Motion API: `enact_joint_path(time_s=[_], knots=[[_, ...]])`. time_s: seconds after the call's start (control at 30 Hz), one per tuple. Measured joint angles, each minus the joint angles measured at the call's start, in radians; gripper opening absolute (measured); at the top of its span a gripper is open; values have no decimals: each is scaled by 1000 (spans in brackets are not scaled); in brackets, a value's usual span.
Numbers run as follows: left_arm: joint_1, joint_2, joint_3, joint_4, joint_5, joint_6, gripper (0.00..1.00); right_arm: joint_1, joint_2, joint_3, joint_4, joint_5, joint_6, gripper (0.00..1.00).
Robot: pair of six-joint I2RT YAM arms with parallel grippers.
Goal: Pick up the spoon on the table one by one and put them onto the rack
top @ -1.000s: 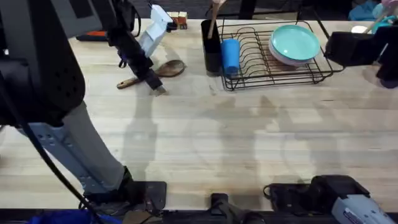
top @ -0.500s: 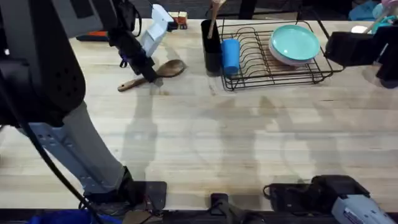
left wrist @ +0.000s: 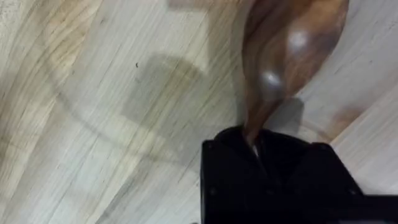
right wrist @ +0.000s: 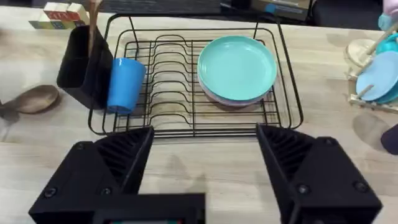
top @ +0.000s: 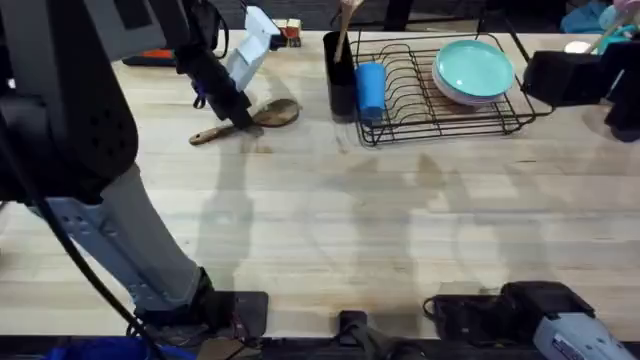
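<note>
The left arm looms large and dark in the overhead view, hiding much of the table's [top: 330, 220] near left side; the spoon's [top: 262, 117] handle is partly covered by the left gripper [top: 240, 122]; that gripper is clenched on the spoon's neck, the bowl lying just beyond its fingers on the wood; the right gripper [right wrist: 199, 162] is spread wide, holding nothing, with the rack [right wrist: 283, 78] just ahead of it, carrying a teal plate [right wrist: 237, 67], a blue cup [right wrist: 124, 84] and a black utensil cup [right wrist: 79, 62].
</note>
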State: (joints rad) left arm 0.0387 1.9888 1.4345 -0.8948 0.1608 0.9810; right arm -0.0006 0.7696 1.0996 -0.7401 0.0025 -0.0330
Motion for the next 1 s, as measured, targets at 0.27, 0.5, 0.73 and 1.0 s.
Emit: enact_joint_path(time_s=[0.27,0.5,0.73,1.0], knots=[[-1,48,88,-114,0,0,43,0,0,0,0,0,0,998],[-2,99,226,-257,20,0,39,0,0,0,0,0,0,998],[-2,77,389,-333,57,-1,38,0,0,0,0,0,0,998],[-2,-68,390,-348,115,-1,38,0,0,0,1,0,0,998]])
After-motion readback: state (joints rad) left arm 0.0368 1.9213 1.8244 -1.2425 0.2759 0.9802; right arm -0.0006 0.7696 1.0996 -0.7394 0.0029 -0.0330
